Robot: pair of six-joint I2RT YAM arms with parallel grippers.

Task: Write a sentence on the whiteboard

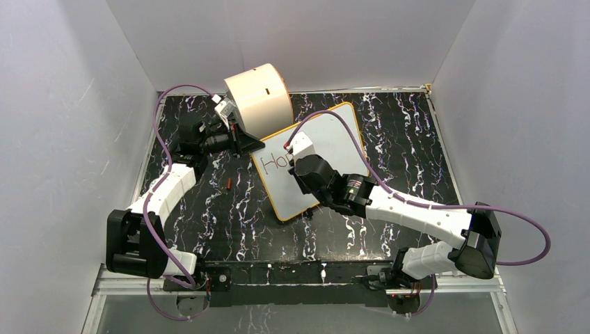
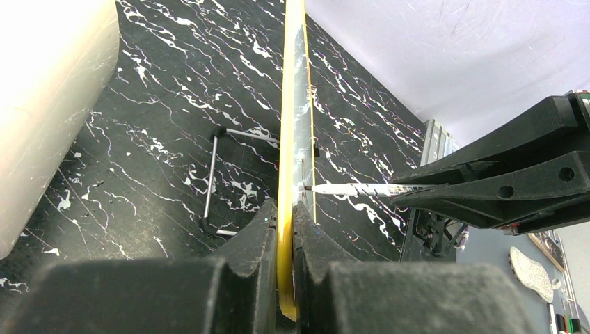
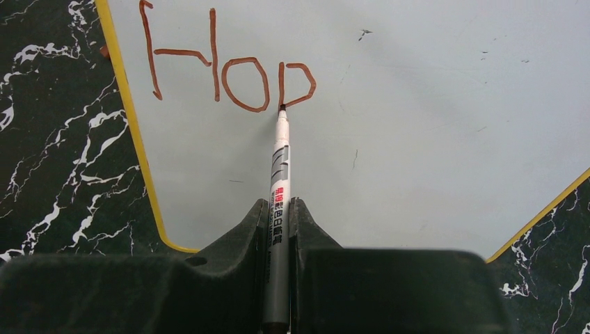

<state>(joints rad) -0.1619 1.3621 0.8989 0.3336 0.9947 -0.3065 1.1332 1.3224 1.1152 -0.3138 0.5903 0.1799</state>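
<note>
My left gripper (image 2: 285,212) is shut tight on the whiteboard (image 3: 431,139) rim, steadying it. Just ahead of my right gripper (image 3: 280,207), which is clamped on a marker (image 3: 280,174), the sentence (image 3: 214,59) reads "Hop", with the tip touching the p's stem where the bowl meets it. I judge the first word is underway. Next I should lift, shift right and start an "e". A cream drum (image 1: 259,97) stands beyond the left gripper. The blank board right of the tip looks unobstructed.
</note>
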